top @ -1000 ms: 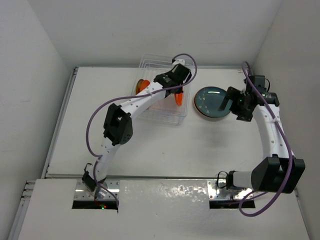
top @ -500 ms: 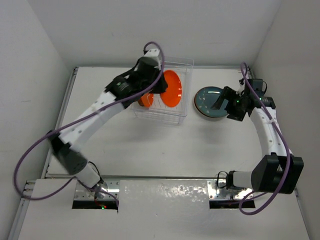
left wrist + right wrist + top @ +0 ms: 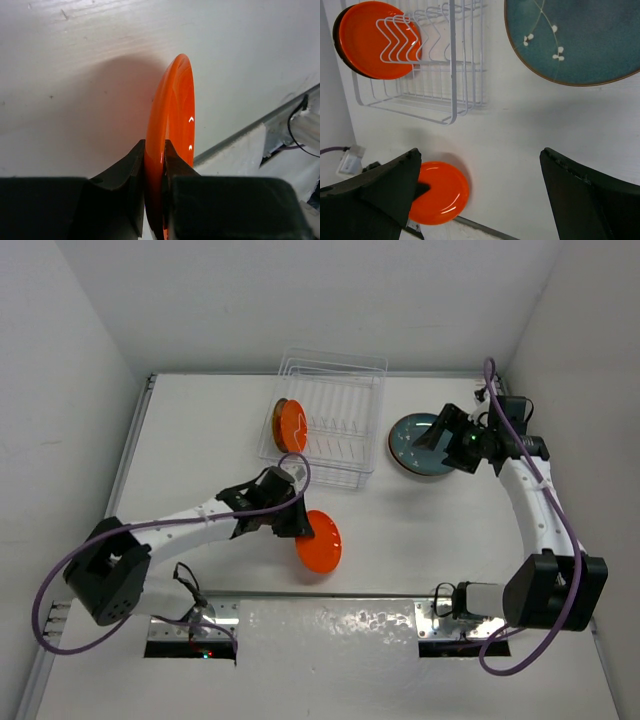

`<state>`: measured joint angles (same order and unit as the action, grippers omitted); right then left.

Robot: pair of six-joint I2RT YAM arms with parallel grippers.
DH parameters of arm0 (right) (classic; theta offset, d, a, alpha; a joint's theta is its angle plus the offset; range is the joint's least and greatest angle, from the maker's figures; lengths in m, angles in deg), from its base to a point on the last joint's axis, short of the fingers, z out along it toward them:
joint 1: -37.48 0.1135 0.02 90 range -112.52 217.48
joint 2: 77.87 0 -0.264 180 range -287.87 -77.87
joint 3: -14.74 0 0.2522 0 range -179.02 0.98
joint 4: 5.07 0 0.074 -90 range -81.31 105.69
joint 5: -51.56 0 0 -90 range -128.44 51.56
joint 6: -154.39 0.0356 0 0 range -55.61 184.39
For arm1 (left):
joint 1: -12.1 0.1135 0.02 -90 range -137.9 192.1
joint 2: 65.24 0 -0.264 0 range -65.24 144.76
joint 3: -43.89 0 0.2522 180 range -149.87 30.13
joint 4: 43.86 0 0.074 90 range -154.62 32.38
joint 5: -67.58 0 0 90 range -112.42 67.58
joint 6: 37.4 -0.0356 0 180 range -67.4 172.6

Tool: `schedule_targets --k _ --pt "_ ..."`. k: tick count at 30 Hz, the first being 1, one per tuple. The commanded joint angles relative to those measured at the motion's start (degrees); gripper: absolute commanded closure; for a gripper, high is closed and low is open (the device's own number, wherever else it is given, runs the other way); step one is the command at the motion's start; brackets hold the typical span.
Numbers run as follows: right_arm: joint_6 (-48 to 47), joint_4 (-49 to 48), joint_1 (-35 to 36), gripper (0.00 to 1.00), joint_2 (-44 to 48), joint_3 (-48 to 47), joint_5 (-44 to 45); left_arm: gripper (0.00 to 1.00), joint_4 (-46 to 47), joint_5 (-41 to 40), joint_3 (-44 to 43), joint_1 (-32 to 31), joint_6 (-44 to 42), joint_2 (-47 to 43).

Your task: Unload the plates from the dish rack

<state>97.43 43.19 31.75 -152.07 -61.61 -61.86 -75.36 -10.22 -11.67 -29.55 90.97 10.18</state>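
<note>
Near the table [image 3: 450, 530] front, left claw [image 3: 154, 150] clamps orange plate [image 3: 172, 115]; right claw [image 3: 480, 192] gapes wide, empty.

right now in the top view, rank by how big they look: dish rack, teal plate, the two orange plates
1. dish rack
2. teal plate
3. held orange plate, in the left gripper
4. racked orange plate; tilted, so it may only look smaller

No legible writing on plates [image 3: 572, 40] or dish rack [image 3: 452, 75], seemingly none elsewhere.
</note>
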Motion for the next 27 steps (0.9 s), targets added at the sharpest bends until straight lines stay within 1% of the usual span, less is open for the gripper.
schedule_targets --k 1,3,4,5,6,7,8,9,10,11,12,13,14,15,16,17,18,19,20,21,22,23,24,25,27 --pt "0.3 -2.2 0.6 0.01 1.8 -2.2 -1.5 1.0 11.9 0.2 -0.1 1.0 0.0 2.5" --pt "0.5 -2.2 0.9 0.01 1.9 -1.9 -1.5 0.91 12.2 -0.4 -0.2 1.7 0.3 5.2" --pt "0.5 -2.2 0.9 0.01 2.1 -1.9 -1.5 0.74 12.1 -0.5 -0.2 2.0 0.5 7.4" --pt "0.5 -2.0 0.9 0.01 2.2 -2.1 -1.4 0.63 10.6 -1.0 -0.6 2.0 0.6 7.9" --pt "0.3 -1.7 0.9 0.01 2.4 -2.3 -1.0 0.47 9.6 -3.0 -1.4 2.0 0.7 8.3" --pt "-0.2 -1.3 0.9 0.01 2.6 -2.8 -0.8 0.26 8.0 -4.8 -2.2 2.0 1.2 7.6" --pt "-0.3 -0.8 0.9 0.01 2.6 -3.1 -0.8 0.2 3.9 -6.6 -3.2 2.0 1.0 7.2" --pt "-0.5 -0.7 0.9 0.01 2.6 -3.2 -0.5 0.11 1.2 -11.1 -4.3 2.0 0.7 6.5" --pt "-0.6 -0.5 0.9 0.01 2.8 -3.4 -0.3 0.0 -2.1 -14.4 -7.9 2.0 0.6 5.4" --pt "-0.6 -0.4 0.9 0.01 2.9 -3.4 -0.2 0.0 -8.8 -16.7 -10.4 2.0 0.2 5.1" --pt "-0.5 -0.4 0.9 0.01 3.0 -3.5 0.0 0.0 -13.2 -22.3 -16.8 2.0 -1.0 5.0" --pt "-0.6 -0.1 0.9 0.01 3.0 -3.8 0.0 0.0 -20.6 -25.0 -20.1 1.9 -1.6 5.1" --pt "-0.6 0.0 0.9 0.01 3.1 -3.9 0.1 0.0 -23.6 -30.4 -23.7 1.9 -2.6 5.1" --pt "-0.7 0.0 0.9 0.01 3.0 -4.2 0.1 0.0 -26.4 -33.4 -31.0 1.9 -4.0 5.1" --pt "-0.6 0.1 0.9 0.01 2.9 -4.5 0.3 0.0 -28.5 -36.3 -34.2 1.9 -5.3 5.2" --pt "-0.5 0.0 0.9 0.01 2.8 -4.4 0.3 0.0 -28.1 -40.6 -37.3 2.1 -7.3 5.4" --pt "-0.5 -0.1 0.9 0.01 2.7 -4.5 0.4 0.02 -27.7 -42.9 -43.2 3.0 -11.1 7.4" --pt "-0.3 -0.3 1.0 0.01 2.3 -4.2 0.4 0.05 -26.0 -44.1 -46.0 4.1 -13.3 9.5" --pt "-0.1 -0.6 1.1 0.01 2.2 -4.0 0.3 0.09 -25.7 -43.3 -52.7 5.5 -15.7 12.0" --pt "0.1 -1.0 1.1 0.01 1.9 -3.8 0.3 0.13 -27.4 -43.0 -56.9 8.3 -17.9 18.9" --pt "0.2 -1.0 1.3 0.01 1.9 -3.7 0.2 0.18 -28.7 -42.5 -65.7 9.5 -19.5 23.0" --pt "0.0 -1.0 1.3 0.01 1.9 -3.8 0.2 0.23 -30.7 -43.6 -70.6 10.6 -20.6 31.1" --pt "-0.2 -0.8 1.3 0.01 1.9 -3.9 0.3 0.27 -35.5 -44.0 -76.1 11.1 -21.2 35.0" --pt "-0.3 -0.3 1.4 0.01 1.8 -4.0 0.4 0.36 -37.4 -44.3 -85.1 11.3 -22.6 41.8" --pt "-1.0 0.3 1.4 0.01 1.8 -4.4 0.7 0.38 -39.1 -44.9 -91.8 11.5 -24.0 46.6"
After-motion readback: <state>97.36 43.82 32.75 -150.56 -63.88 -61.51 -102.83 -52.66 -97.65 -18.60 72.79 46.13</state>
